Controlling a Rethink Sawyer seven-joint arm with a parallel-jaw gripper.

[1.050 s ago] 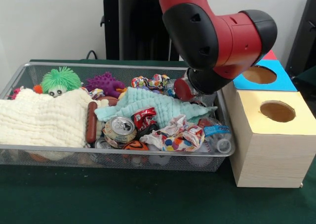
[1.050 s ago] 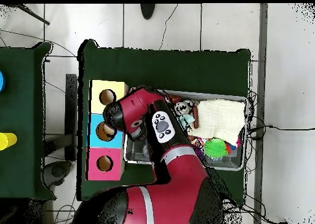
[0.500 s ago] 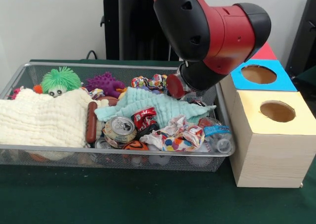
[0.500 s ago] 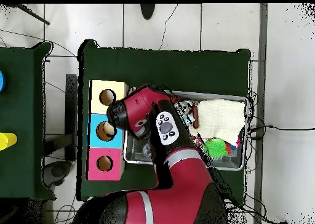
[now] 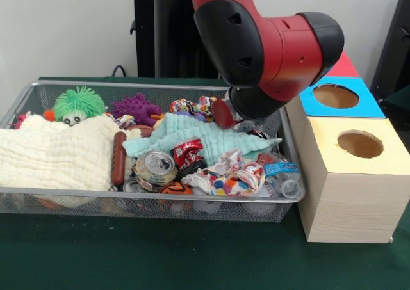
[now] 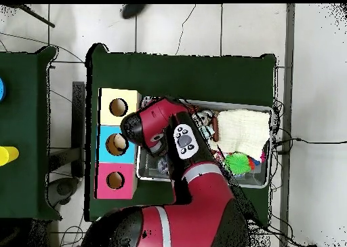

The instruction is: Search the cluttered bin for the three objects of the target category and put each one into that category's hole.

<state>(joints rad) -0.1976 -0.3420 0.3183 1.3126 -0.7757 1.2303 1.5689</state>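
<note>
The wire bin (image 5: 160, 197) holds crushed cans (image 5: 155, 167), a red can (image 5: 188, 152), crumpled printed paper (image 5: 227, 175), a plastic bottle (image 5: 282, 175), a teal cloth (image 5: 192, 133), a cream cloth (image 5: 54, 152), spiky green (image 5: 78, 103) and purple (image 5: 136, 107) toys and a toy hot dog (image 5: 118, 157). To its right stand the boxes with the yellow hole (image 5: 360, 144), the blue hole (image 5: 336, 96) and a red top (image 5: 349, 69). The arm's bulky wrist (image 5: 269, 47) hangs over the bin's far right part. It hides the gripper in both views.
From above, the yellow (image 6: 118, 107), blue (image 6: 116, 144) and pink (image 6: 115, 180) boxes line up left of the bin, whose rim (image 6: 270, 146) shows at the right. The arm (image 6: 176, 139) covers the bin's left half. The cream cloth (image 6: 240, 131) fills the right end.
The arm's wrist has swung away from the blue box and further over the bin, leftward in the front view. The bin's contents have not shifted.
</note>
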